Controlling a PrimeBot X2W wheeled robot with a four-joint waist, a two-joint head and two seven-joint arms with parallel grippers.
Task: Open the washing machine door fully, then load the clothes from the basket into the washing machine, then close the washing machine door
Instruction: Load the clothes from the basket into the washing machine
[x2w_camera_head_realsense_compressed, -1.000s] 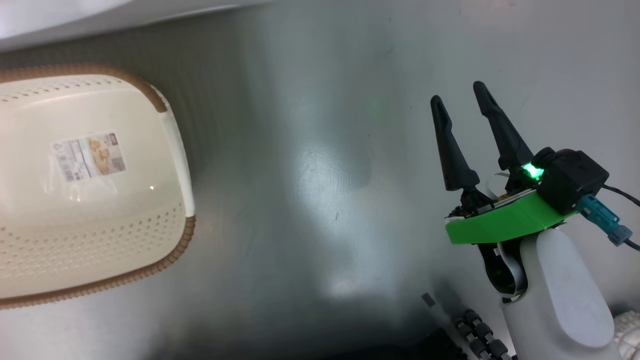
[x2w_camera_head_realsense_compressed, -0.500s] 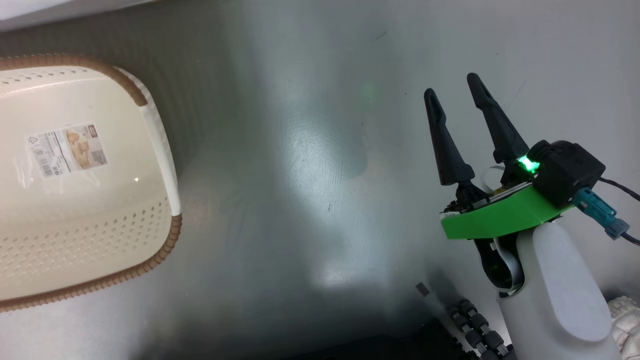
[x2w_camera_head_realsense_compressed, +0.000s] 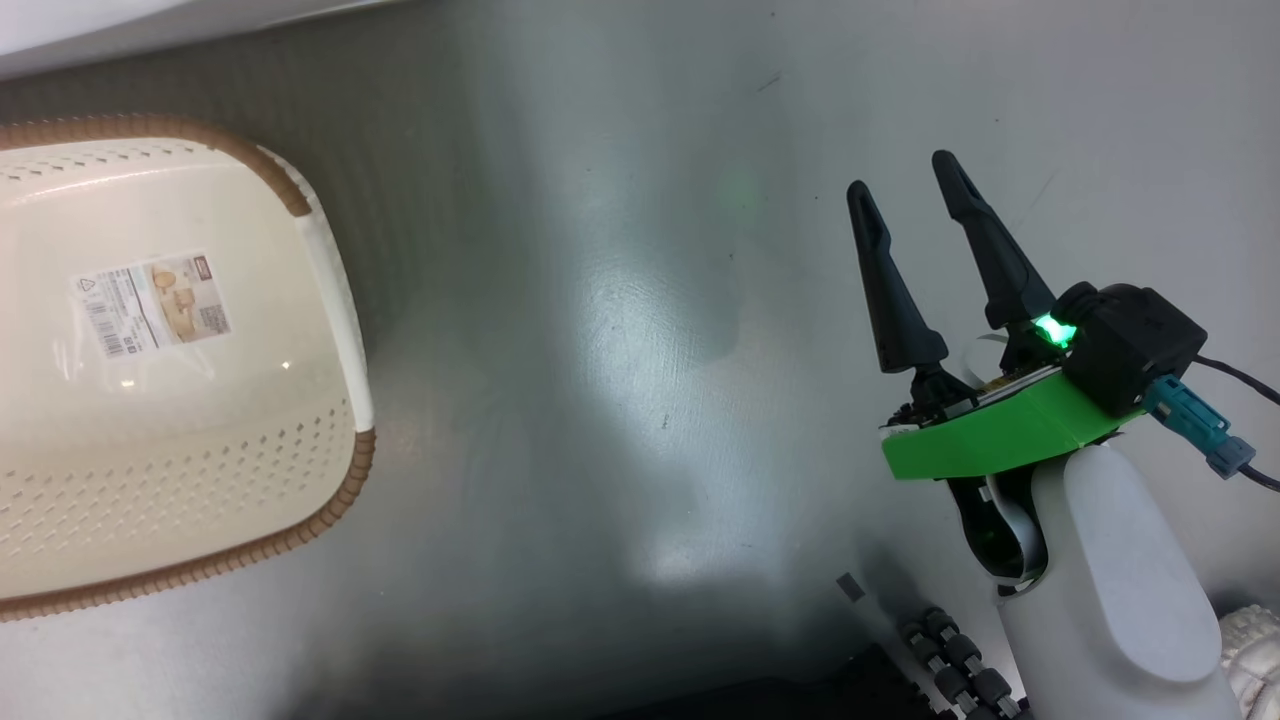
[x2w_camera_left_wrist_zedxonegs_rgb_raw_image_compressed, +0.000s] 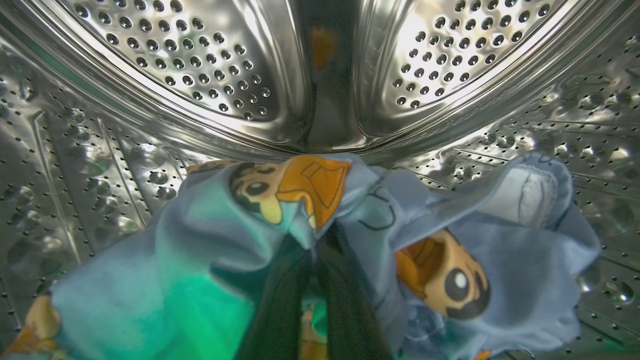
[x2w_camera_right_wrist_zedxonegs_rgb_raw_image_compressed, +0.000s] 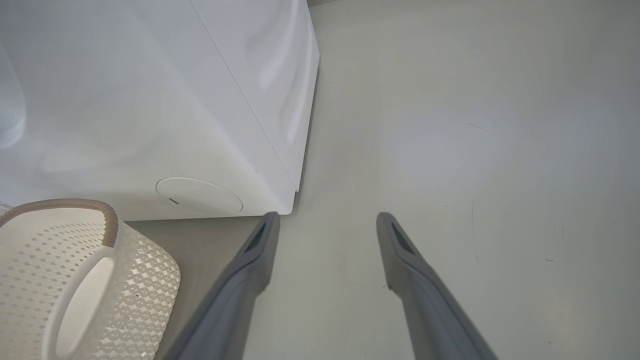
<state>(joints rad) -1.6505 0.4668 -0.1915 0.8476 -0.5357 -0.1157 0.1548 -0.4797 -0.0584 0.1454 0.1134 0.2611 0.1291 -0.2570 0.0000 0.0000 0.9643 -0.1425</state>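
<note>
**Deep inside: time to let go**

Deep inside the steel drum (x2w_camera_left_wrist_zedxonegs_rgb_raw_image_compressed: 200, 60), your left gripper (x2w_camera_left_wrist_zedxonegs_rgb_raw_image_compressed: 320, 240) is pinching the blue clothes (x2w_camera_left_wrist_zedxonegs_rgb_raw_image_compressed: 190, 260) tight. You are aiming to drop them low and far back, so open it wide before pulling out. Your right gripper (x2w_camera_head_realsense_compressed: 905, 180) is hanging open over the floor (x2w_camera_head_realsense_compressed: 640, 350), away from the basket (x2w_camera_head_realsense_compressed: 200, 470).

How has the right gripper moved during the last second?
No. Against the floor scratch, the right gripper keeps its place; the whole view shifted.
</note>
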